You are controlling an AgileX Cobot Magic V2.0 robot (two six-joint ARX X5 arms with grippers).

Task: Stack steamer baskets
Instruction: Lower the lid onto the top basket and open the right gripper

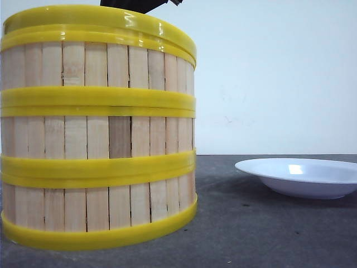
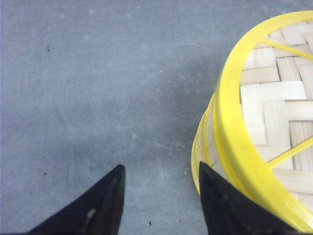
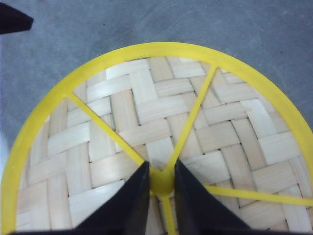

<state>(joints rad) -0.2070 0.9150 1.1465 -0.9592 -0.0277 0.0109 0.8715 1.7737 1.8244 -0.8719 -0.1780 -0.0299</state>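
The right gripper (image 3: 162,182) is pinching the yellow knob (image 3: 162,181) of the woven domed lid (image 3: 146,112), capping 3 stacked slatted steamer baskets (image 1: 97,139). The left gripper (image 2: 161,188) is hanging spread, holding nothing, beside them over the speckled grey table (image 2: 98,88). A glossy white plate (image 1: 301,176) is sitting nearby, under a pale wall (image 1: 268,72).

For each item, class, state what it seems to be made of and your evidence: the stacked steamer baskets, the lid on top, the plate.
Steamer baskets: pale wooden slats showing grain, with glossy yellow bands, probably plastic.
Lid: flat woven strips, likely bamboo, matte; shiny yellow rim and spokes.
Plate: smooth glossy white with a highlight, ceramic or plastic.
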